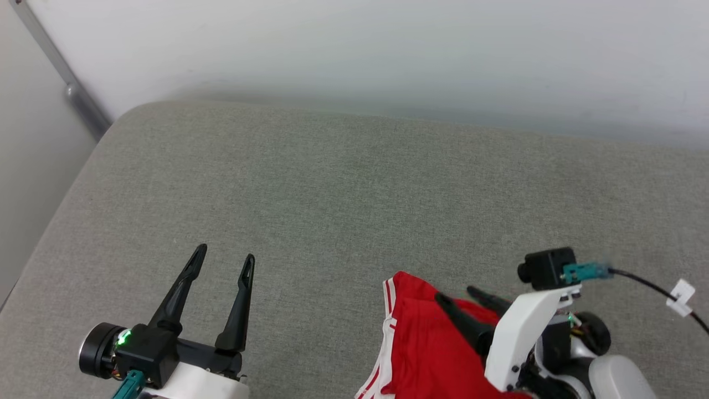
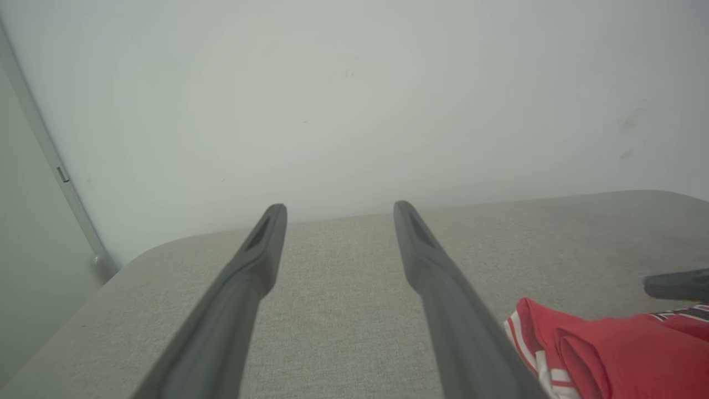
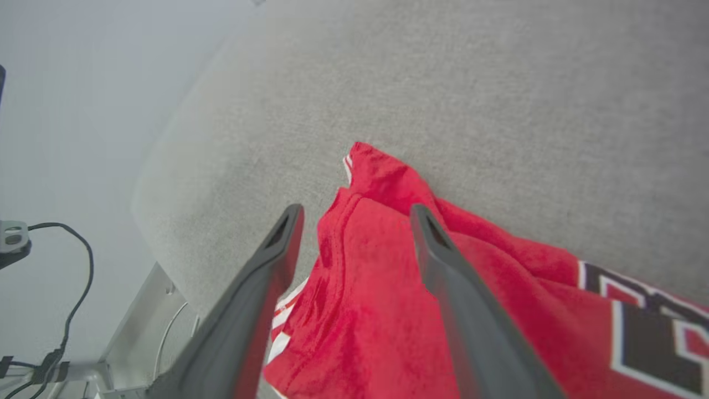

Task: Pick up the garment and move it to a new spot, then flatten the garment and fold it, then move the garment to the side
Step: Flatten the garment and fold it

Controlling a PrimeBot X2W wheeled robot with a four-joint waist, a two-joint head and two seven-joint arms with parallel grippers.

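At lower left of the head view, I read the left gripper (image 1: 226, 252) over the grey table (image 1: 332, 194), jaws wide and empty. To its right, the garment (image 1: 421, 343) lies folded on the table. The right gripper (image 1: 455, 292) sits over it, jaws spread wide, red cloth lying between the fingers.

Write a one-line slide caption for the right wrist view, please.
Open right gripper over a folded red jersey on the grey fabric surface.
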